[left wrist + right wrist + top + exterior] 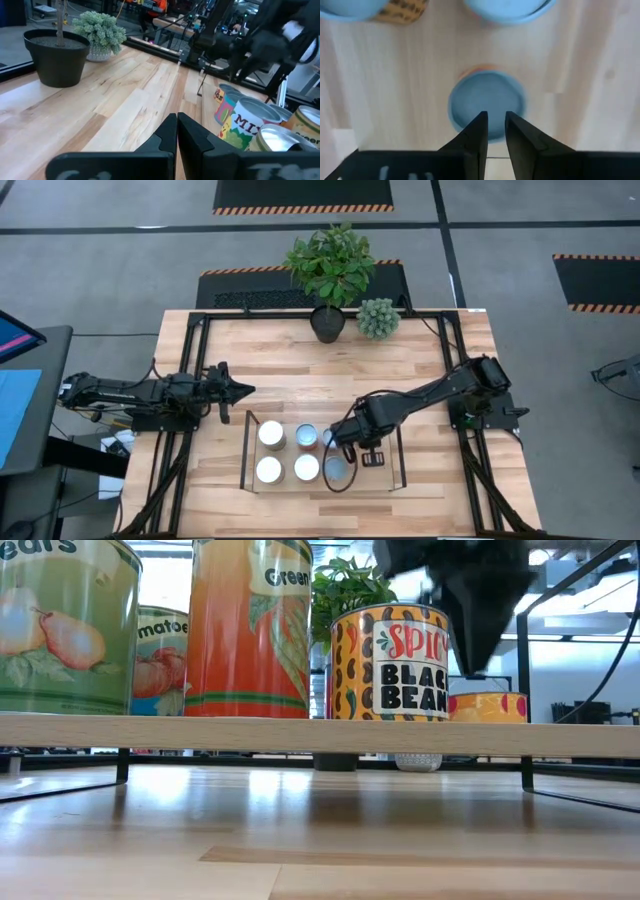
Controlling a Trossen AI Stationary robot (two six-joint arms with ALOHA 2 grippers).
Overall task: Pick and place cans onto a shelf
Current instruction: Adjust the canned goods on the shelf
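Observation:
The light-wood shelf (388, 478) stands near the table's front edge; its board edge (320, 735) crosses the low view. Several cans stand upright on it: white tops (271, 433) (269, 470) (306, 468), a silver top (306, 436) and a pale-blue top (337, 470). My right gripper (347, 444) points down over the shelf's right part. It stands just above a short orange can with a pale-blue top (486, 100) (487, 706), fingers (496, 125) a narrow gap apart and empty. My left gripper (246, 390) (177, 125) is shut and empty, level, left of the shelf.
A dark pot with a leafy plant (327, 323) (55, 57) and a small pale-green plant (378, 318) stand at the table's far edge. Thin dark wire frames (246, 450) (402, 455) close the shelf's short ends. Bare wood lies between the shelf and the plants.

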